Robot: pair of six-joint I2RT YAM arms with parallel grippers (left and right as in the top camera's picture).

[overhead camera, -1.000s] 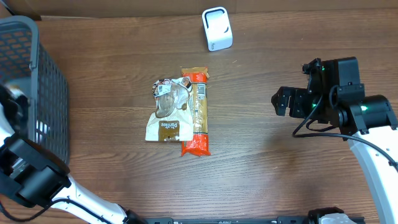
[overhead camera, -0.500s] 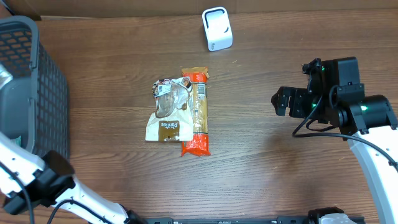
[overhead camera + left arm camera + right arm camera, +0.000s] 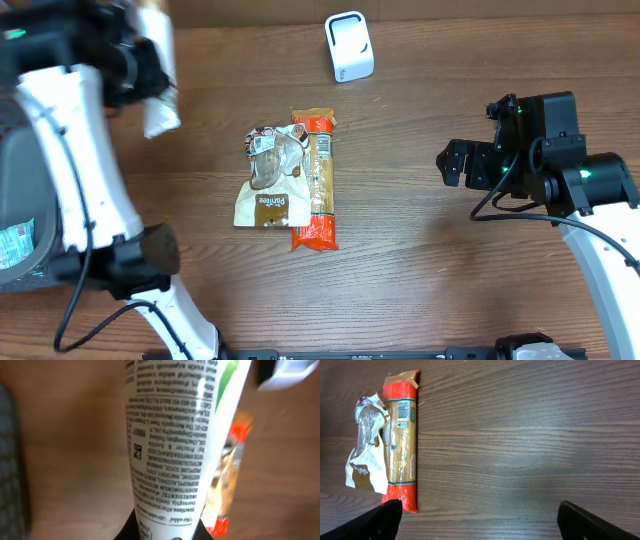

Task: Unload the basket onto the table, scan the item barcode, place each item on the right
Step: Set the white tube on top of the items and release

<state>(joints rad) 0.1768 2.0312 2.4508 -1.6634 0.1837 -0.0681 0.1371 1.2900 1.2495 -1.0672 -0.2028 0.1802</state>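
Swinging up from the near-left edge since half a second ago, the left tool now hangs over the counter's far-left corner, clamped tight on a white tube, well left of the scanner. Right tool hasn't budged, jaws wide, holding nothing.

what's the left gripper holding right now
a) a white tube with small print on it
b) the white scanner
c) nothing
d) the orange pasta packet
a: the left wrist view shows the left gripper shut on a white tube covered in small print, while the orange pasta packet lies on the table and the white scanner stands at the far edge.
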